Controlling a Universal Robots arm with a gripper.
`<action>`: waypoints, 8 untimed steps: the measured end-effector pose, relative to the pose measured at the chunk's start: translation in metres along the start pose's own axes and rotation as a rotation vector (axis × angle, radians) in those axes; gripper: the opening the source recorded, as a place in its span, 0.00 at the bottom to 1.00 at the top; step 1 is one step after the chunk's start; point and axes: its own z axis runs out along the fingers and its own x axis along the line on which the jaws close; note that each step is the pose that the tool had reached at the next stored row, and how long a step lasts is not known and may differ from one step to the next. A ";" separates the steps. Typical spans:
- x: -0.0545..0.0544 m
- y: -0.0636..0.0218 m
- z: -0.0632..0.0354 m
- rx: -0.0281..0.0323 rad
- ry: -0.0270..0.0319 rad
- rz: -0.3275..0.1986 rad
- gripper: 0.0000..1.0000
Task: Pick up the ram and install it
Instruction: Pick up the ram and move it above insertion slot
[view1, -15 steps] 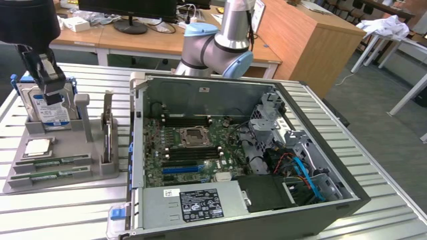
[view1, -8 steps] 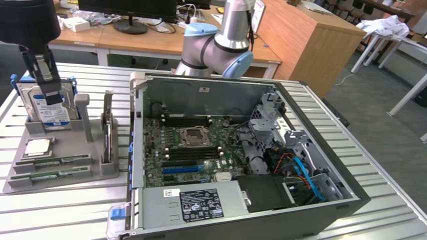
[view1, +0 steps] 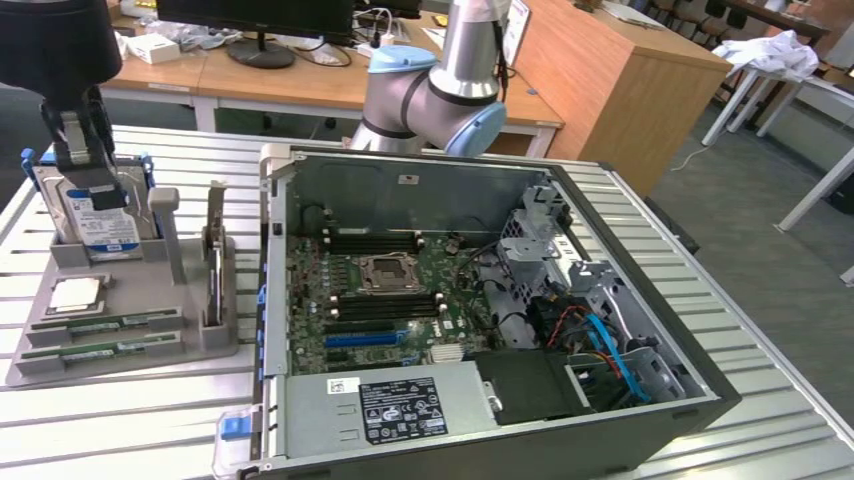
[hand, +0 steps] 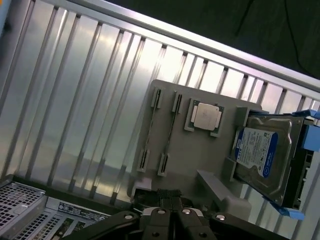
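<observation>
1. Ram (view1: 107, 322) lies at the exterior view's far left, in a clipped slot at the front of the grey holder (view1: 200, 345) on your desk (view1: 134, 430). Its twin stick (view1: 100, 350) sits just beside it in the next slot. I judge the end clips fix each stick's pose, so that one long edge is offered for a pinch. Neither stick has been lifted.
2. Just behind them, the processor chip (view1: 78, 293) rests in its own shallow pocket. The hard drive (view1: 107, 228) stands upright in a cradle. This probably keeps every part separate and reachable from above.
3. Your tool (hand: 172, 200) hangs above that holder, apart from both sticks. In the wrist view its two fingers are pressed together with nothing between them, so it carries nothing.
4. Further right, the computer case (view1: 694, 400) lies on its side with the panel off, which turns the motherboard (view1: 400, 300) upward for a straight-down reach.
5. On that board, the long black memory slots (view1: 380, 241) flank the processor socket (view1: 387, 270) and appear unfilled. By my reading, the stick belongs there.
6. At the case's right end, the blue cables (view1: 607, 340) stay well apart from those slots.
</observation>
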 end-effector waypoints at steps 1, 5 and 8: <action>0.000 0.0000 0.0001 0.0008 0.0006 0.018 0.10; 0.000 0.0000 0.0004 0.0036 0.0032 0.085 0.10; 0.000 0.0001 0.0009 0.0059 0.0050 0.134 0.10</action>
